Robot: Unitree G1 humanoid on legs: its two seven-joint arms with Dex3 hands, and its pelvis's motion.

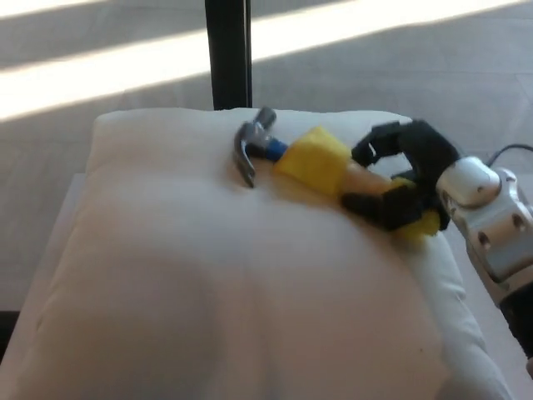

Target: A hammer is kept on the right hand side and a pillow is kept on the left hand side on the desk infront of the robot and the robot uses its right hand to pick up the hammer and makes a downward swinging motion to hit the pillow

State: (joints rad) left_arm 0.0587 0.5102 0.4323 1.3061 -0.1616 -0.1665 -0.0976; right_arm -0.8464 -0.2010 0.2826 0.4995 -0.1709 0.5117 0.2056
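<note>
Head view, looking down on a large white pillow point(233, 283) that fills most of the picture and serves as the landmark for everything else. A hammer point(300, 158) lies across the upper right part of the pillow, its grey metal head point(251, 146) resting on the fabric near the pillow's far edge, claw end pointing toward the near side. Just right of the head a short blue neck shows, then a bright yellow block or wrap around the handle, and then a tan stretch of handle that runs down and to the right. The robot's right hand point(400, 179), black with thick fingers, is clamped around that handle over the pillow's right side, its fingers point(379, 146) curled over the top and the thumb underneath. A bit of yellow peeks out below the hand. Behind the hand, a white and silver wrist point(487, 212) reaches off past the pillow's right edge. Beyond the pillow's far edge stands a dark upright post point(228, 54), with pale floor point(100, 75) crossed by bands of sunlight. The left hand does not show.
</note>
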